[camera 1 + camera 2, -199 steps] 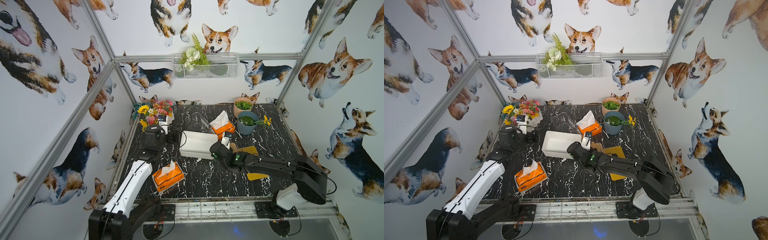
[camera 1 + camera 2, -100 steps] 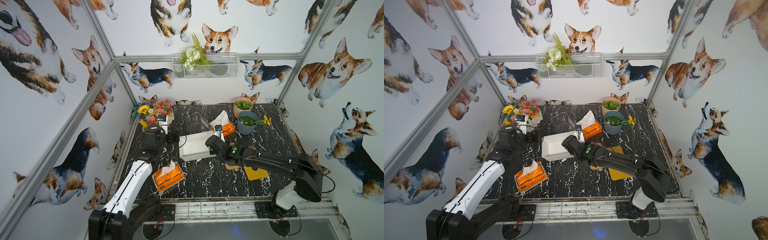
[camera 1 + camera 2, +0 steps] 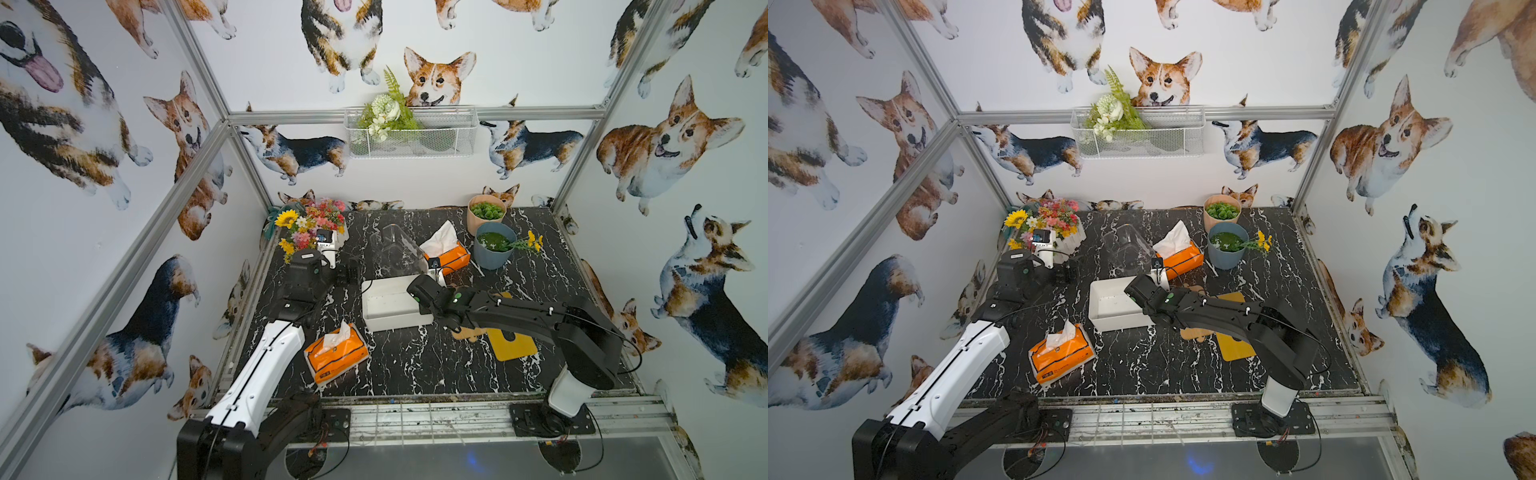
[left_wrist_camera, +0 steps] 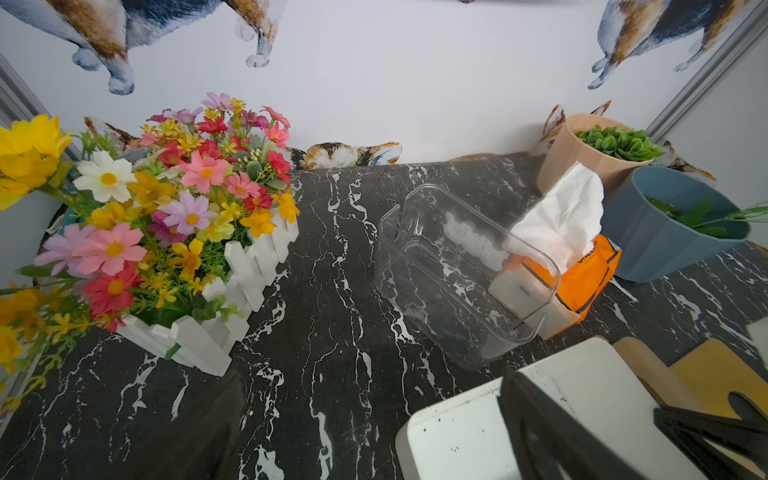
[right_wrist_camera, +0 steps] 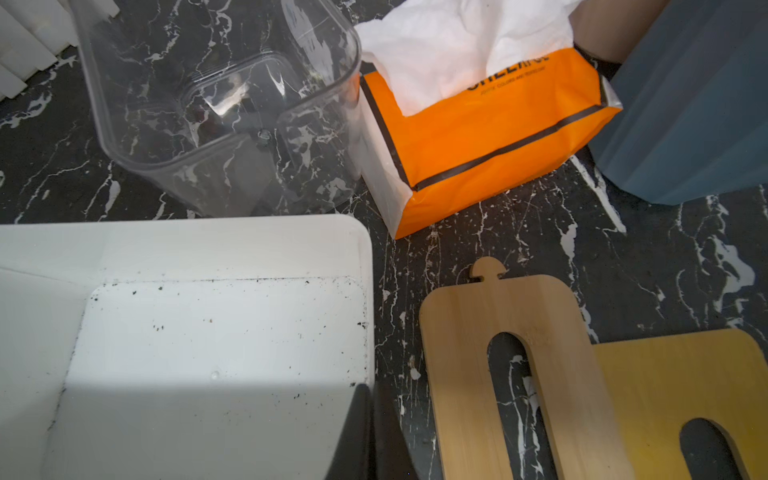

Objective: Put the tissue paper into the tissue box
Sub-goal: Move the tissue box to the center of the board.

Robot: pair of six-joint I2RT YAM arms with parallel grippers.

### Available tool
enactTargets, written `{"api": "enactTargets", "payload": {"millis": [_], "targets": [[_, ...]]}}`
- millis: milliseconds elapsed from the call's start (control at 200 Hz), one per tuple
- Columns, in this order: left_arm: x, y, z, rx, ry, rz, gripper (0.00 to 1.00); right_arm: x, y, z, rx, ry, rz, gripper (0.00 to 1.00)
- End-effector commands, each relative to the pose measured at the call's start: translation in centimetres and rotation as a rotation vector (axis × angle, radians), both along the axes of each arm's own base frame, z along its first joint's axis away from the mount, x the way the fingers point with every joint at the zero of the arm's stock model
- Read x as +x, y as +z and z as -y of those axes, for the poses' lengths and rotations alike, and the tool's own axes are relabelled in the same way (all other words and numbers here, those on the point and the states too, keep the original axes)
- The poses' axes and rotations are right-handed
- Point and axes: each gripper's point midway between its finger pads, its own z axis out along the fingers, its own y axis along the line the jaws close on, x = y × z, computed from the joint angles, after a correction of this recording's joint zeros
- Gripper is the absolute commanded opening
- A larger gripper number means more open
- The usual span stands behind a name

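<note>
Right gripper: the tips were in view and pinched the tissue box [image 3: 386, 307] side wall.
Left gripper [image 3: 353, 272]: fingers spread, empty, mostly blurred.
Tissue paper [image 3: 336, 353]: lay on the table [image 3: 415, 365], near the left arm, apart from the box.
Change: the box had shifted frontward.

Plastic bin [image 3: 395, 253]: just behind tissue box [image 3: 395, 322]
Far tissue pack [image 3: 451, 257]: behind tissue box, rightward
Near tissue pack [image 3: 336, 353]: before tissue box, leftward
Lids [image 3: 519, 351]: right of tissue box
Flower planter [image 3: 311, 224]: behind tissue box, leftward
</note>
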Motion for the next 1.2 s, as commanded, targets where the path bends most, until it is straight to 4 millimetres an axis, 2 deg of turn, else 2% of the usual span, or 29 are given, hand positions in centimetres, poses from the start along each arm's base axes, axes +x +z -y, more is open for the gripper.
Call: {"api": "enactTargets", "payload": {"millis": [0, 235, 505, 606, 746, 1106, 1196], "targets": [[0.2, 0.7, 0.2, -0.017, -0.008, 0.025, 1.0, 1.3, 0.0, 0.4, 0.025, -0.031, 0.021, 0.0], [0.2, 0.6, 0.3, -0.02, -0.011, 0.024, 1.0, 4.5, -0.3, 1.0, 0.052, -0.066, 0.019, 0.0], [0.2, 0.5, 0.3, -0.02, -0.012, 0.019, 1.0, 8.9, 0.0, 0.1, 0.032, -0.082, 0.026, 0.0], [0.2, 0.5, 0.4, -0.022, -0.012, 0.02, 1.0, 9.7, 0.0, -0.3, 0.001, -0.063, 0.005, 0.0], [0.2, 0.5, 0.5, -0.026, -0.016, 0.02, 1.0, 9.2, 0.2, -0.6, 0.003, -0.034, -0.026, 0.0], [0.2, 0.6, 0.5, -0.033, -0.019, 0.022, 1.0, 4.9, 1.0, 3.0, 0.047, -0.054, -0.027, 0.0], [0.1, 0.5, 0.5, -0.033, -0.016, 0.021, 1.0, 4.4, 0.8, 3.3, 0.055, -0.051, -0.026, 0.06]]}}
